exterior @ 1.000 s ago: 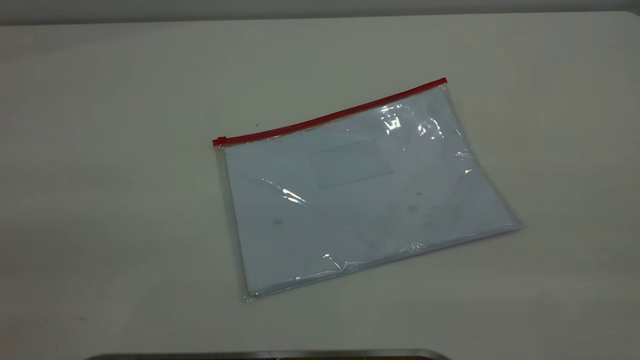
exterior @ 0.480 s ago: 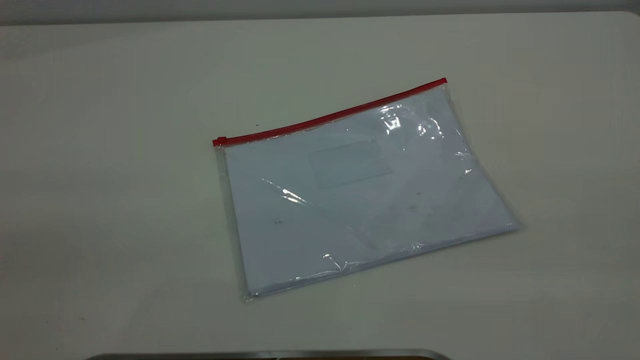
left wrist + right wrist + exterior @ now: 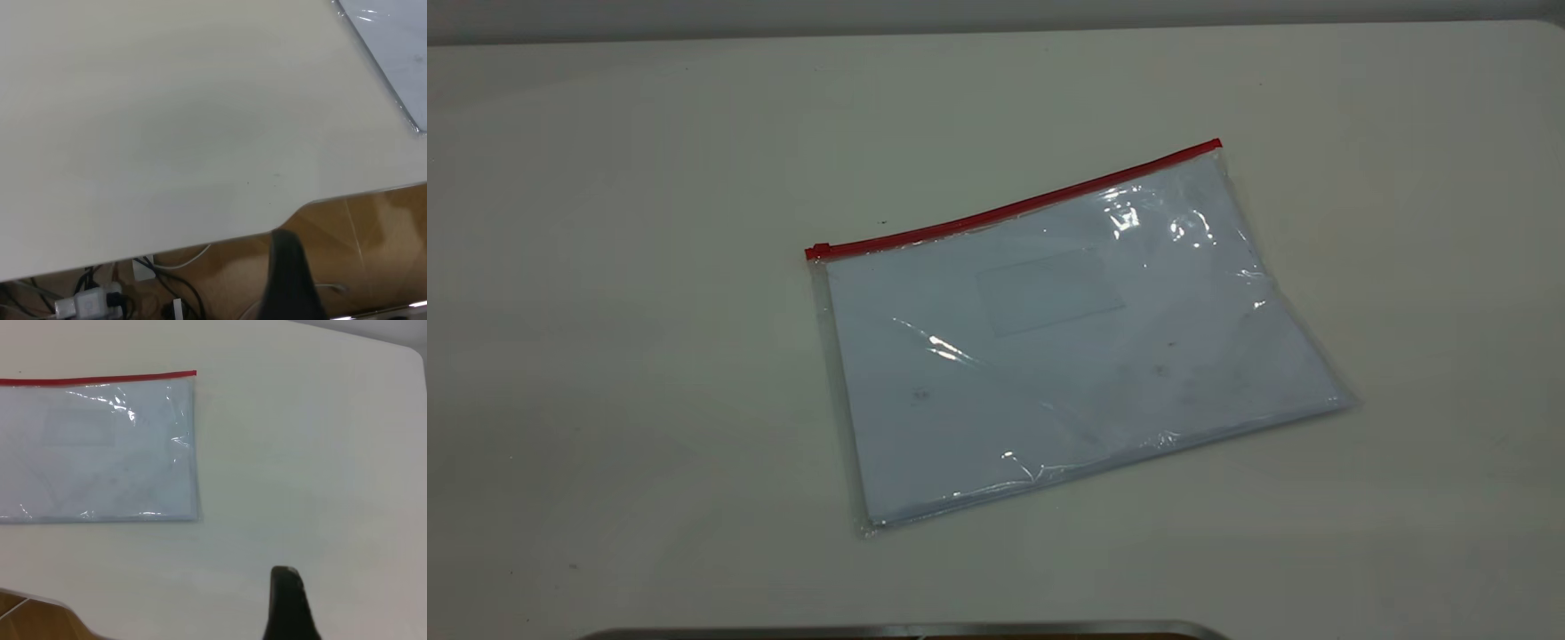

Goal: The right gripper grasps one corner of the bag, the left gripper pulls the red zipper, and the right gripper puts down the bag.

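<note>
On the pale table point(image 3: 605, 267), near its middle in the exterior view, lies the clear, wrinkly plastic document bag point(image 3: 1067, 347) with white paper showing through, flat and askew. Its thin red zipper strip point(image 3: 1014, 210) runs along the far long edge, with the small red slider tab point(image 3: 819, 250) at that view's left end. No arm reaches into the exterior view.

From the right wrist view the bag sits well apart from the right gripper point(image 3: 288, 603), of which only one dark tapered tip shows over bare table; whether its jaws are released or clenched I cannot tell. The left gripper point(image 3: 288, 277) likewise shows a single dark tip, hanging past the table's edge, with only a bag corner in sight far off; its jaws' state cannot be told either.

My judgement: the task has not begun, and the first step, grasping a corner, is still to come. The right gripper's next move calls for travelling to the red-tipped corner point(image 3: 192, 375), coming down low and pinching the thin film, which may slide on the smooth table.
</note>
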